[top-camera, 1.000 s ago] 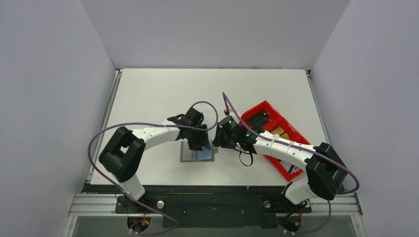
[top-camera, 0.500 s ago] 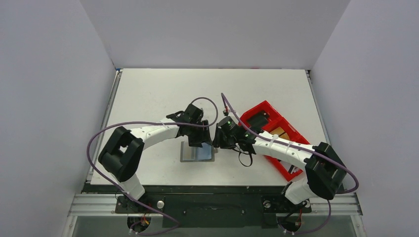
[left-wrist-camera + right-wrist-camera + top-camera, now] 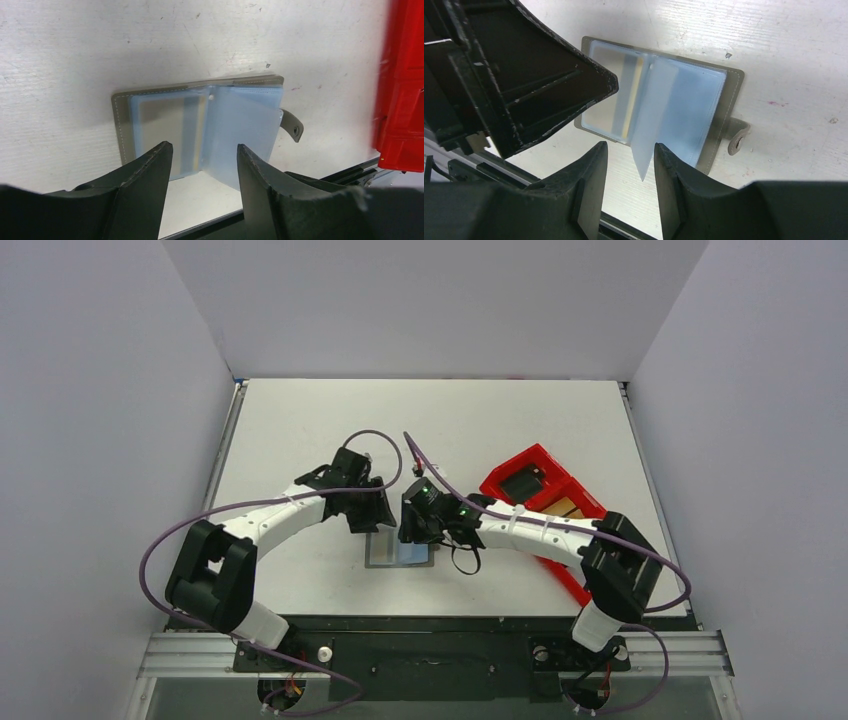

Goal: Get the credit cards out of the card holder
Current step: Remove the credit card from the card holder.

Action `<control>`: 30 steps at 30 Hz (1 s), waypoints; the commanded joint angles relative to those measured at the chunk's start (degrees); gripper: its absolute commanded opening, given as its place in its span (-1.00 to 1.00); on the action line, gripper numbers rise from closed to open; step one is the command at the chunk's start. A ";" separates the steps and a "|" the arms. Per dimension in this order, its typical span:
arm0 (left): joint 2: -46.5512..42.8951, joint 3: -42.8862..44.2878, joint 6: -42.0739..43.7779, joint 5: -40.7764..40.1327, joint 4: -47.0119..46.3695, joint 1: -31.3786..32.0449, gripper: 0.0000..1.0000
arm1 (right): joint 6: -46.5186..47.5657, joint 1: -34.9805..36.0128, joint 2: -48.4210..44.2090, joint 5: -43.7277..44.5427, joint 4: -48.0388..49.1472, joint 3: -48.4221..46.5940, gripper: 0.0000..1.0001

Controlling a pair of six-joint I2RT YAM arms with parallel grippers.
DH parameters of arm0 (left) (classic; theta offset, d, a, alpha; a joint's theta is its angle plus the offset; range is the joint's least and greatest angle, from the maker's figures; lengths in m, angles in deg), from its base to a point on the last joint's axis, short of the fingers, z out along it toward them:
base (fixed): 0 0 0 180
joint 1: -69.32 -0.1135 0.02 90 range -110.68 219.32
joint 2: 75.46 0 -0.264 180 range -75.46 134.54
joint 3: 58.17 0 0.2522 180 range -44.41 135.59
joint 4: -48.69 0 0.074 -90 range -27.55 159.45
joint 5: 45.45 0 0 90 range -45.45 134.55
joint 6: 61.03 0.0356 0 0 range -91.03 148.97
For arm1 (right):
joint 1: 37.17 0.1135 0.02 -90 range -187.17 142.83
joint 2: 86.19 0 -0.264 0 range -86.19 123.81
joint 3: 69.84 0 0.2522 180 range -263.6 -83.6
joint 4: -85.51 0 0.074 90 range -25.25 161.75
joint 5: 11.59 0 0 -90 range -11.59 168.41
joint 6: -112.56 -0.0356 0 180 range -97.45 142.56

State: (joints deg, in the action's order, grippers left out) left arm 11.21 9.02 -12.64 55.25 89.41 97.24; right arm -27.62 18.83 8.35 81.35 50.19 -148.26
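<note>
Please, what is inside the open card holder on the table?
Frosted blue sleeves fill the card holder. A tan card shows through the left sleeve, with a yellow edge near the fold. The sleeves hide any other cards.

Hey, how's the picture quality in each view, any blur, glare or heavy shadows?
Top view: even light, sharp, only soft shadows on the table. Left wrist: the red tray at the right edge is blurred, and a soft shadow lies beside the card holder. Right wrist: no glare; the clear sleeves look milky.
</note>
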 commanded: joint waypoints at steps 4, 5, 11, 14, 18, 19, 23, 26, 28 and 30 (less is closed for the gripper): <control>-2.19 -0.45 0.71 -1.75 0.37 -0.49 -0.25 | 0.11 0.31 0.54 0.05 0.38 -3.94 -0.28; -2.33 -0.70 0.55 -2.14 0.46 -0.63 -0.33 | 0.15 0.43 1.12 -0.13 0.38 -4.23 -0.29; -3.64 -4.37 0.47 -2.90 0.02 -3.36 -0.64 | 0.65 1.50 5.10 -2.02 0.08 -7.99 -0.30; -4.53 -5.53 0.58 -2.80 -0.28 -3.91 -0.71 | 0.58 2.08 6.81 -2.28 -0.18 -9.61 -0.32; -4.28 -6.56 1.55 -0.36 -1.72 -3.98 -0.77 | 0.18 2.41 6.65 -1.07 -0.84 -9.90 -0.33; -3.69 -6.73 1.63 0.87 -2.68 -3.72 -0.78 | 0.13 2.37 6.41 -0.27 -1.24 -9.74 -0.33; -0.53 -5.29 1.54 3.49 -4.09 -1.55 -0.78 | -0.36 1.80 3.32 2.38 -1.72 -7.41 -0.33; 0.80 -3.63 0.85 3.33 -4.64 1.40 -0.79 | -1.00 0.94 -0.23 4.01 -1.73 -5.25 -0.34; 1.47 -2.96 0.04 3.21 -5.66 2.97 -0.79 | -1.37 0.31 -2.75 5.26 -1.79 -3.28 -0.33; 2.52 -2.03 -0.76 3.27 -6.09 4.36 -0.79 | -1.86 -0.70 -5.22 6.18 -1.81 -1.20 -0.34</control>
State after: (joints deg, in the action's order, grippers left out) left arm 12.52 3.29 -12.42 57.15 87.22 98.99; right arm -28.10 19.77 9.88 82.99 47.89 -151.85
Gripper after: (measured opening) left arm 0.108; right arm 0.335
